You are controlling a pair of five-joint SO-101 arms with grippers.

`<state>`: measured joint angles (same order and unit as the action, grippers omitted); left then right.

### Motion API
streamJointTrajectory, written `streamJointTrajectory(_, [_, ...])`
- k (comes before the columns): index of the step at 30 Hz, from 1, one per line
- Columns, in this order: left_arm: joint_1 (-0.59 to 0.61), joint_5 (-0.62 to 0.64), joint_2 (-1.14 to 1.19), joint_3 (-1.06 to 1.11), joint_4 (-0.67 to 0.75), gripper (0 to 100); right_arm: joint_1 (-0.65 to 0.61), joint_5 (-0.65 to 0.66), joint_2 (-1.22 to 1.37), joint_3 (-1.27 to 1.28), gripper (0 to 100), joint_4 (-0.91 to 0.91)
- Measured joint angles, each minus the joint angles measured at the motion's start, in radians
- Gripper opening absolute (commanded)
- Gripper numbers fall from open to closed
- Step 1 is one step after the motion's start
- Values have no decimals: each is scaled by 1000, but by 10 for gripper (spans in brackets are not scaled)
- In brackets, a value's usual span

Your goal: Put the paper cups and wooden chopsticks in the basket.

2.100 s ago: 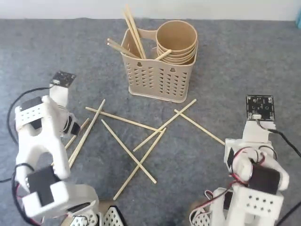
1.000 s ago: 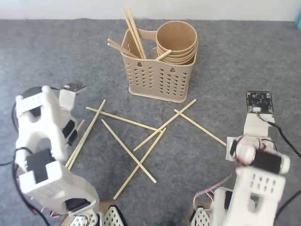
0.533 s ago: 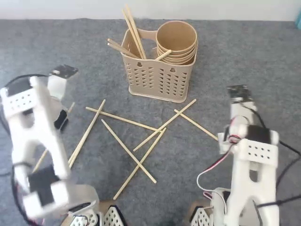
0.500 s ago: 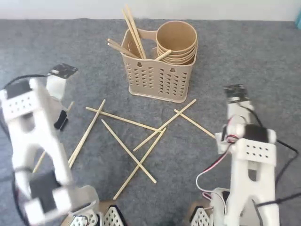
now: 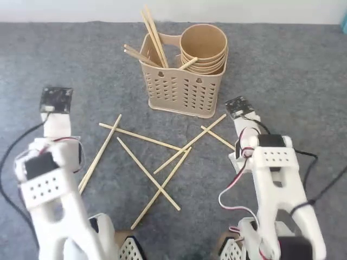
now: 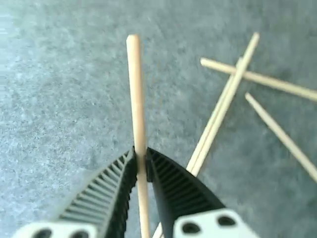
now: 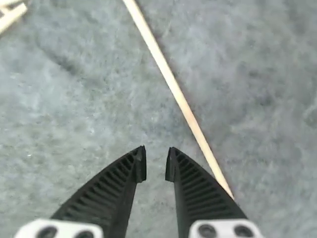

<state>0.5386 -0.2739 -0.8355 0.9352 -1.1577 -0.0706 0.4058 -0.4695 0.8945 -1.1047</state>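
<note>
your left claw (image 6: 141,158) is clamped on a chopstick (image 6: 134,89); your right claw (image 7: 155,163) sits slightly apart beside a loose chopstick (image 7: 173,89) on the tabletop (image 7: 74,99).

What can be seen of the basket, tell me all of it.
The basket is tan and plastic-looking, roughly rectangular with rounded corners, its walls pierced by rows of small slots. It stands upright on the grey carpet at the far middle of the table. Inside, a nested stack of paper cups fills one side and several chopsticks lean out of the other. Loose chopsticks lie on the carpet in front of it.
</note>
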Motion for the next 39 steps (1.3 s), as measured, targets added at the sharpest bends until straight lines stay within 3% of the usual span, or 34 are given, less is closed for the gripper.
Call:
streamJointTrajectory(5, [0,110,-97,124,109,12,3,135,97,0,176,60])
streamJointTrajectory(10, [0,175,-163,224,186,12,2,236,114,-6,187,123])
streamJointTrajectory(22, [0,204,-279,315,249,12,3,315,307,-81,186,232])
streamJointTrajectory(24, [0,204,-282,315,249,12,3,315,373,-83,163,275])
streamJointTrajectory(28, [0,204,-282,315,249,12,3,319,416,-104,0,293])
streamJointTrajectory(34, [0,204,-282,331,252,12,11,321,417,-117,9,310])
streamJointTrajectory(39, [0,204,-282,331,252,12,48,319,400,-123,8,224])
